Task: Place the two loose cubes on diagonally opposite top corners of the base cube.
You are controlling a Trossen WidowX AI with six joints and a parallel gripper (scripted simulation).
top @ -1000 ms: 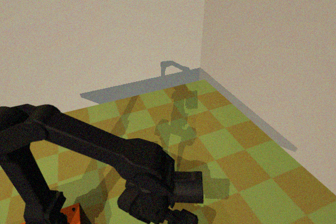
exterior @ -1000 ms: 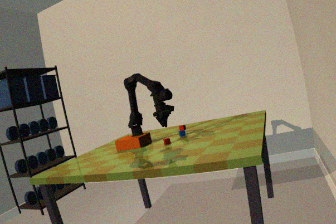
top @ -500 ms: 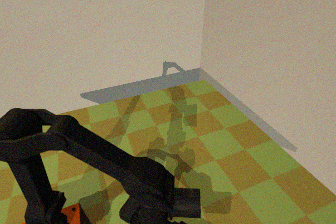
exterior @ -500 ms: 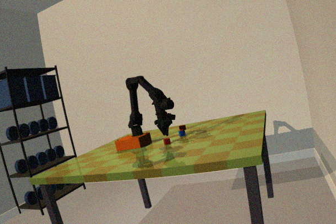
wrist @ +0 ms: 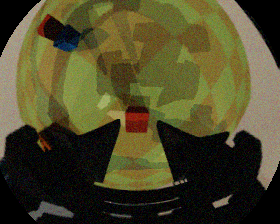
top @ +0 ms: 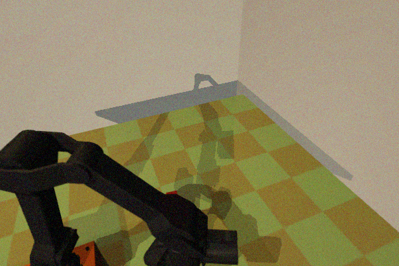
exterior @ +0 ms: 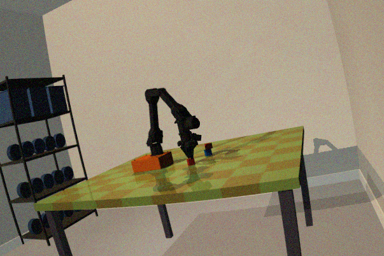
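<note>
The blue base cube (exterior: pixel 208 153) (wrist: pixel 67 38) stands on the table with one red cube (exterior: pixel 208 146) (wrist: pixel 51 27) on top of it. A small red patch of a cube (top: pixel 171 192) shows behind the arm in the top view. The other red cube (exterior: pixel 190 162) (wrist: pixel 136 123) stands alone on the table. My gripper (exterior: pixel 190 157) (wrist: pixel 138 122) is open and points down at this lone cube. In the wrist view the cube lies in line with the gap between the fingertips, with room on both sides. Whether the tips reach down beside it is unclear. The top view does not show the fingertips.
The orange block (top: pixel 87 255) (exterior: pixel 146 163) under the arm's base stands left of the cubes in the exterior view. The checkered table (top: pixel 317 225) (exterior: pixel 235 188) carries broad arm shadows. A shelf rack (exterior: pixel 41 120) stands beyond the table at the left.
</note>
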